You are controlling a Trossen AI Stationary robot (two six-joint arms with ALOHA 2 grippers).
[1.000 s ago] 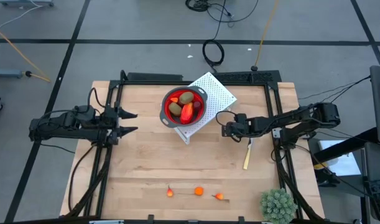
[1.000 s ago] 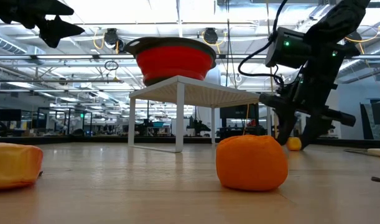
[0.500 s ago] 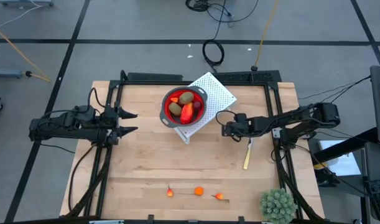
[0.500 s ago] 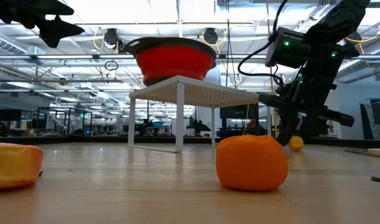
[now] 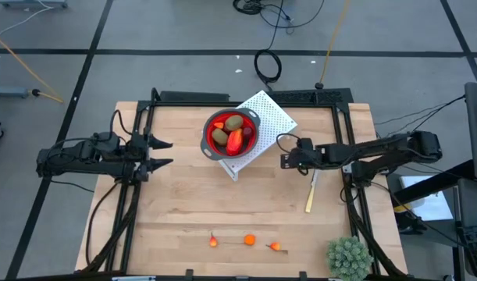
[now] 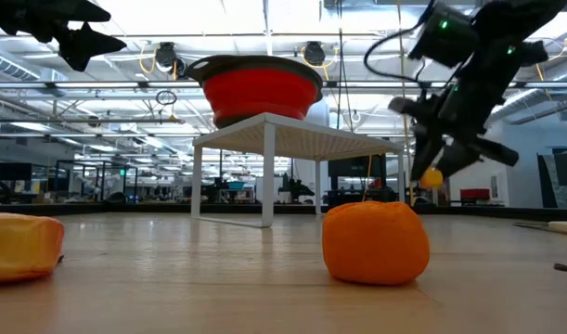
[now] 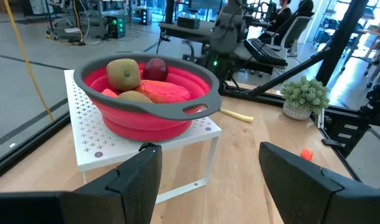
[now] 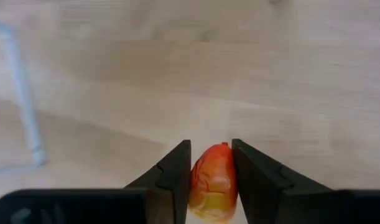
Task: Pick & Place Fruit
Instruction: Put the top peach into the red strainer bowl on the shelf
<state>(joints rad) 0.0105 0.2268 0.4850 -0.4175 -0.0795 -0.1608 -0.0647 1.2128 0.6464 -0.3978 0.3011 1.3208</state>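
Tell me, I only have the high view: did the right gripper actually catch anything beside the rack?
Observer: Yes. The right gripper is shut on a small orange fruit, pinched between both fingers.
Operator: Is it off the table?
Observer: In the low view the fruit hangs clear above the wood.
Operator: And the bowl?
Observer: The left wrist view shows the red bowl on the white rack, with room left. The left gripper waits open.
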